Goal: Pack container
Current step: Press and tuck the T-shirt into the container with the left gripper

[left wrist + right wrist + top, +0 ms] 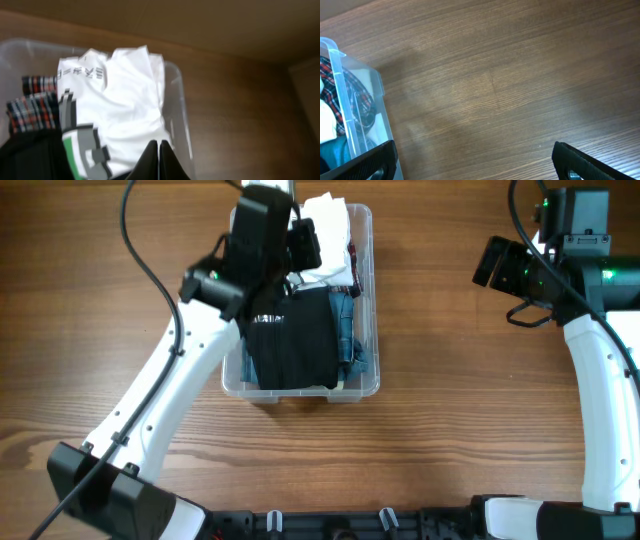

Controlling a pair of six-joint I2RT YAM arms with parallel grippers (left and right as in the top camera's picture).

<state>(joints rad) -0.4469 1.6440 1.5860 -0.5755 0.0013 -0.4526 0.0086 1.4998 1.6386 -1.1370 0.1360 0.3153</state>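
Observation:
The clear plastic container [372, 300] stands at the table's middle, full of folded clothes. A black garment [292, 340] lies on top toward the near end, blue denim [352, 340] runs along its right side, and a white garment [328, 220] sits at the far end. My left gripper [305, 245] hovers over that far end. In the left wrist view its tips [158, 143] are pressed together above the white garment [125, 100], with nothing seen between them. A plaid cloth [30, 107] lies to the left. My right gripper [474, 149] stands open over bare wood, right of the container [350, 100].
The wooden table [480, 400] stretches all round the bin. The right arm [600, 380] runs along the right edge. The left arm [170, 390] crosses from the front left to the bin.

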